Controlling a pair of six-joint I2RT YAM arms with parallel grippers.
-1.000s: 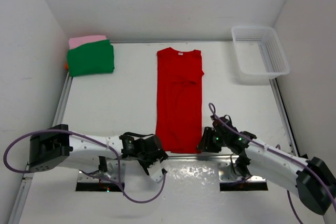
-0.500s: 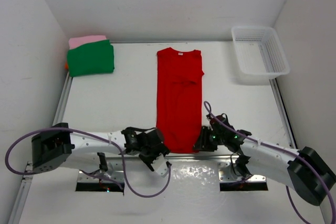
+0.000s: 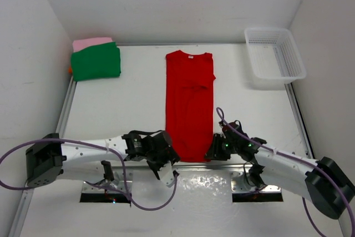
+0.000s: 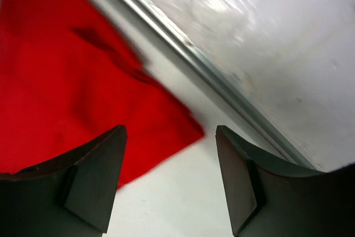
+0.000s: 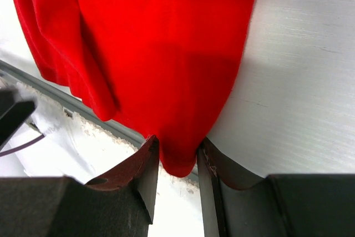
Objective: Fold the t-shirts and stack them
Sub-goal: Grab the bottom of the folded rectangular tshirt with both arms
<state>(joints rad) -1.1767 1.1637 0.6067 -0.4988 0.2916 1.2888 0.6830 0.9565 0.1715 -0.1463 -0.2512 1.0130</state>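
Red t-shirt (image 3: 189,104) lies as a long narrow strip mid-worktop (image 3: 122,109). Its long axis runs from the near edge to the far one, collar at the far end, hem at the near rail right by both arms. Right tool (image 5: 177,142) is part open around the hem's right corner, fabric between its fingers but not pinched yet. Left tool (image 4: 169,131) is released, jaws wide, with the hem's left corner lying between them, not pinched yet. We judge a hem-to-collar fold comes next: the shirt runs straight away from both tools, each arm at its own corner, and both have to close first. Green t-shirt (image 3: 96,62) sits on pink t-shirt (image 3: 91,42) at the far left, well apart.
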